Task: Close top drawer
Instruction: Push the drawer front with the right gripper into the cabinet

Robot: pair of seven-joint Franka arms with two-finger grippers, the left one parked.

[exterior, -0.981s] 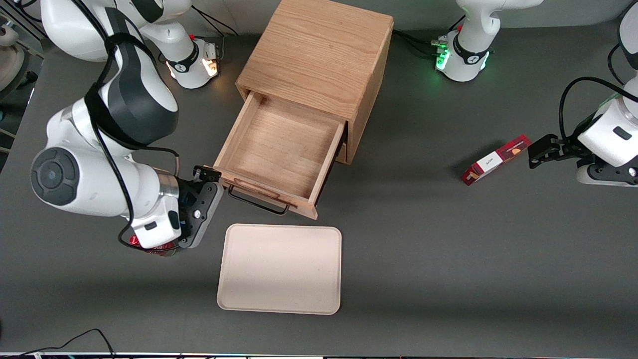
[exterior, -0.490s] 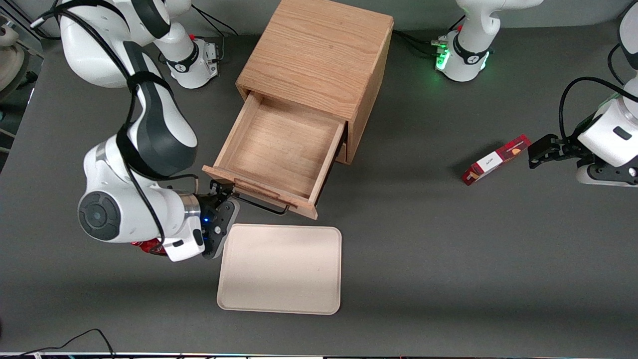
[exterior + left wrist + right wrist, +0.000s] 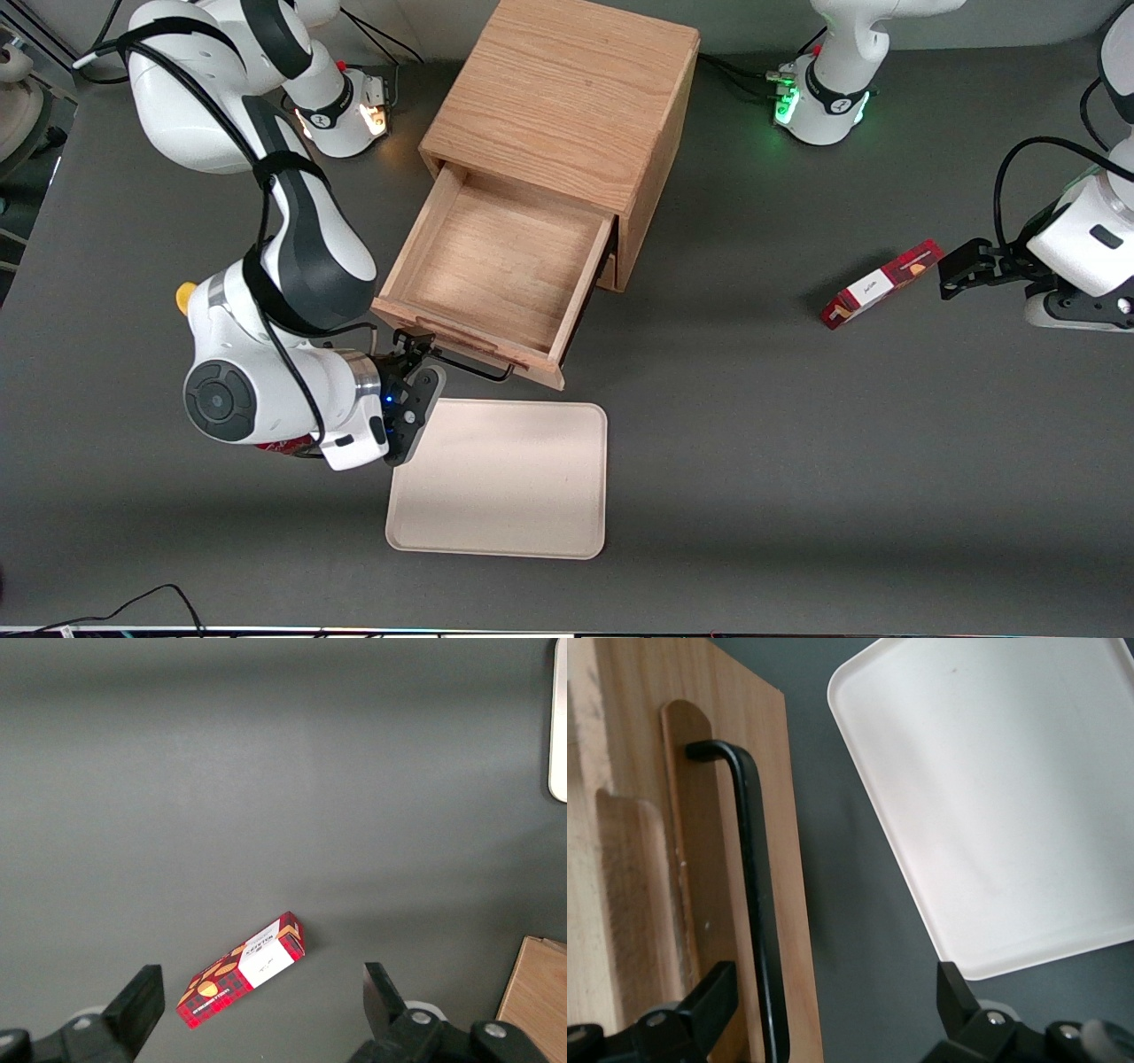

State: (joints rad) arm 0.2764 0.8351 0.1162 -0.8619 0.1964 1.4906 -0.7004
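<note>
The top drawer (image 3: pixel 496 257) is pulled far out of the light-oak cabinet (image 3: pixel 567 89), and its inside is bare. Its black wire handle (image 3: pixel 469 365) runs along the front panel, which faces the front camera. My right gripper (image 3: pixel 416 347) is in front of that panel, at the handle's end toward the working arm's side, well above the table. In the right wrist view the gripper (image 3: pixel 833 1014) is open and holds nothing. One finger (image 3: pixel 700 1001) is over the front panel (image 3: pixel 788 868), beside the handle bar (image 3: pixel 753 886). The other finger (image 3: pixel 957 997) is over the grey table.
A beige tray (image 3: pixel 500 478) lies on the table nearer the front camera than the drawer, and its corner (image 3: pixel 992 788) is close to my gripper. A red carton (image 3: pixel 881 283) lies toward the parked arm's end. A red object (image 3: pixel 279 443) shows under my wrist.
My right arm has come down in front of the drawer's front panel, and the gripper now sits at the handle's end, near the tray's corner.
</note>
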